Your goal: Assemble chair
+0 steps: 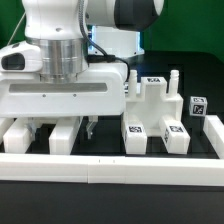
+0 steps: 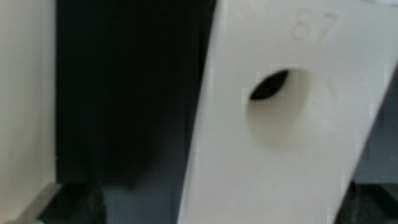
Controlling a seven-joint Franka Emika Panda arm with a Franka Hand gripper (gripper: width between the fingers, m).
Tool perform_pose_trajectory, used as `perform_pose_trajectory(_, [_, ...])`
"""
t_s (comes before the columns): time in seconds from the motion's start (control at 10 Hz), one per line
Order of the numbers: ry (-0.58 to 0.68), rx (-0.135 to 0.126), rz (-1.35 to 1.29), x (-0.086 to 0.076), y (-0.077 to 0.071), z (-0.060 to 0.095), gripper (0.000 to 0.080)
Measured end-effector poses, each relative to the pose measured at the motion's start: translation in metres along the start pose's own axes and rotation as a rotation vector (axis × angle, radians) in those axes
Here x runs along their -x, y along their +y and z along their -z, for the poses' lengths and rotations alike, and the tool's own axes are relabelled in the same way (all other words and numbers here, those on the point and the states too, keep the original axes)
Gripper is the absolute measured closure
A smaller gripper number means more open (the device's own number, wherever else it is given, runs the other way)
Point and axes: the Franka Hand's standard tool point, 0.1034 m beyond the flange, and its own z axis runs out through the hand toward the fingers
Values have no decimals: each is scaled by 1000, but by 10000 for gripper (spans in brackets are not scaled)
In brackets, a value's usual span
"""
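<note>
While the gripper (image 1: 63,128) hangs low on the exterior view's left, its jaws are spread wide and, as far as I can see, not clamped on anything. Wrist view shows a white chair piece with a round hole (image 2: 267,110) sitting between the fingertips (image 2: 68,200), with a dark gap on one side. The tagged chair parts (image 1: 155,115) stand bunched on the exterior view's right, just behind the white border bar (image 1: 110,165).
</note>
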Motion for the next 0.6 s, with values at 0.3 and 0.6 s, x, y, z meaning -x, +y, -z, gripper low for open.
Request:
perform_pose_trajectory(0.3, [-1, -1, -2, 0, -1, 0, 520])
perform_pose_trajectory(0.6, [3, -2, 4, -2, -5, 1, 516])
